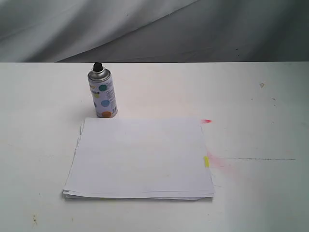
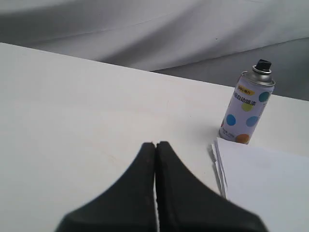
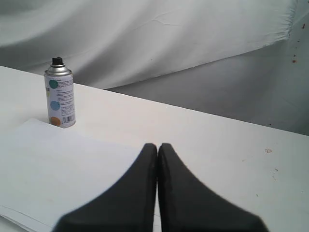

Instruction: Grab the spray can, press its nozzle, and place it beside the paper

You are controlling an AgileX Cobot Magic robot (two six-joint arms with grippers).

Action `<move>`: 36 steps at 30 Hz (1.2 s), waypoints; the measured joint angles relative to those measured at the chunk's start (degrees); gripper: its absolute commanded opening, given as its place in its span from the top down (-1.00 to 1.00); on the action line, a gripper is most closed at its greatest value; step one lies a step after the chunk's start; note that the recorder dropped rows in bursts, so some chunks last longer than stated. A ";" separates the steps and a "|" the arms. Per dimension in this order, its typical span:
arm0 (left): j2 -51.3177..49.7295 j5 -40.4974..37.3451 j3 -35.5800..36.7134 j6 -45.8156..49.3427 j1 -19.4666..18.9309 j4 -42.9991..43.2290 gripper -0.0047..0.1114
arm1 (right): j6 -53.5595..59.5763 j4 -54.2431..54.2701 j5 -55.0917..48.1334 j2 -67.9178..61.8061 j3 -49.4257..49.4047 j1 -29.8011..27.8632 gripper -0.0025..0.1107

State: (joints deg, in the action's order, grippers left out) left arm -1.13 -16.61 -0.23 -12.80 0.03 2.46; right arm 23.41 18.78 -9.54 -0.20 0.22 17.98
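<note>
Left gripper [image 2: 155, 145]: black jaws pressed together, tips meeting, nothing between them; it hangs over bare table. Right gripper [image 3: 158, 145]: same, jaws closed on nothing, tips clear of the paper [image 3: 53, 164]. Neither gripper shows in the exterior view.

Spray can [image 1: 102, 94] stands upright on the table [image 1: 251, 111], long axis vertical, top pointing straight up. It sits just beside the far left corner of the paper, on the far side of its edge; the left wrist view shows no gap between them. It is well away from both grippers.

The can is a small cylinder with a shiny silver domed shoulder [image 2: 258, 77]. Its smooth pale label [image 3: 62, 104] carries teal, blue and orange dots and a strip of small print. The nozzle [image 1: 97, 65] is a tiny black plastic button, much narrower than the shoulder; its spray direction cannot be told.

The paper is a thin stack of plain white matte sheets, lying flat, slightly fanned at the left and near edges, long side running left-right in the exterior view. A yellow tab [image 1: 206, 162] sits on the right edge, a red mark [image 1: 207, 121] at the far right corner. A faint pink smear [image 1: 223, 163] marks the table beside the tab.

The table is white, flat and lightly scuffed. Wrinkled grey-white cloth [image 1: 145, 29] hangs behind.
</note>
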 measured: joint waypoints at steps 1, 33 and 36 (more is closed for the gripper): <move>0.00 0.23 0.00 0.00 0.00 0.00 0.92 | 0.00 0.00 0.00 0.00 0.00 0.00 0.96; -10.54 9.04 -24.37 -22.52 11.57 8.22 0.92 | 0.00 0.00 0.00 0.00 0.00 0.00 0.96; -20.05 0.45 -33.35 -21.55 14.88 8.11 0.92 | 0.00 0.00 0.00 0.00 0.00 0.00 0.96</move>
State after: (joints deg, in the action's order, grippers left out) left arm -21.18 -16.16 -33.59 -34.35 14.91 10.57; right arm 23.41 18.78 -9.54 -0.20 0.22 17.98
